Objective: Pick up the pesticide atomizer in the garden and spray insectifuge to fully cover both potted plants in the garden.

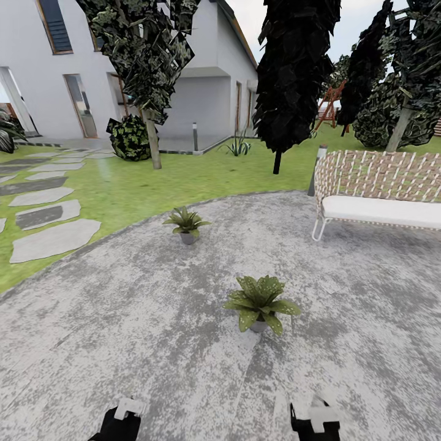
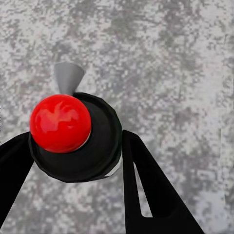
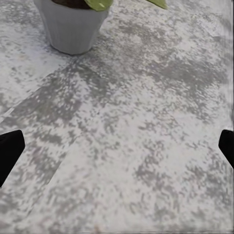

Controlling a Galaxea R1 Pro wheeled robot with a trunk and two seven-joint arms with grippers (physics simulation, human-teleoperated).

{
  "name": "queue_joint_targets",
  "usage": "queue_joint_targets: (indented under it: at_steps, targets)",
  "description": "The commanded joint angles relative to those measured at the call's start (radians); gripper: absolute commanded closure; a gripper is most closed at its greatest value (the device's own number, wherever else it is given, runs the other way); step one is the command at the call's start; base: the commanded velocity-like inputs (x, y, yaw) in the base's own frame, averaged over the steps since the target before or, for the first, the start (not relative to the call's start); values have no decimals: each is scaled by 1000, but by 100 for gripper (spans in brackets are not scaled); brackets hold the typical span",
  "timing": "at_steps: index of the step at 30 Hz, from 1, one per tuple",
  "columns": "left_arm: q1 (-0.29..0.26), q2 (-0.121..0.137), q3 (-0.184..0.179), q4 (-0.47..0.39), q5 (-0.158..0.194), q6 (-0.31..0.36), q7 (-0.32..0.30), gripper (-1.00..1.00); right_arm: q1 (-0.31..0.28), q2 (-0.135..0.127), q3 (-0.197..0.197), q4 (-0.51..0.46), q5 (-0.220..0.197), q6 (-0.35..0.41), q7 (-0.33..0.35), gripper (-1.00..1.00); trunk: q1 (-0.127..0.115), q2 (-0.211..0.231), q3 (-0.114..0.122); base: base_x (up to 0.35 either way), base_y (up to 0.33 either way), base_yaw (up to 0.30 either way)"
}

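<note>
Left gripper clamps pesticide atomizer, nozzle down at paving; right gripper spread, empty. Near potted plant speckled white; judged next: aim at unspecked far potted plant, sweep all leaves.

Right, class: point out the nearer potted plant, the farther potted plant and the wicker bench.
Nearer potted plant (image 1: 260, 300): head view, on its speckled leaves.
Farther potted plant (image 1: 185, 220): head view, on its leaf rosette.
Wicker bench (image 1: 380, 174): head view, on its woven backrest.
</note>
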Motion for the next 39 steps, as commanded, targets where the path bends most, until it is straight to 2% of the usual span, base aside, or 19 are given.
queue_joint_targets:
  at_steps: [1, 2, 4, 39]
  targets:
    - [-1, 0, 9, 0, -6, -2, -5, 100, 2, 0, -3, 1, -12, -2, -7, -100, 0, 0, -1, 0, 0, 0]
    - [-1, 1, 9, 0, -6, -2, -5, 100, 5, 1, -2, 1, -32, -3, -6, -100, 0, 0, -1, 0, 0, 0]
    - [-1, 1, 9, 0, -6, -2, -5, 100, 5, 1, -2, 1, -36, -2, -6, -100, 0, 0, -1, 0, 0, 33]
    - [-1, -1, 8, 1, -6, 2, -3, 100, 6, 1, -2, 2, -38, -1, -6, -100, 0, 0, -1, 0, 0, 269]
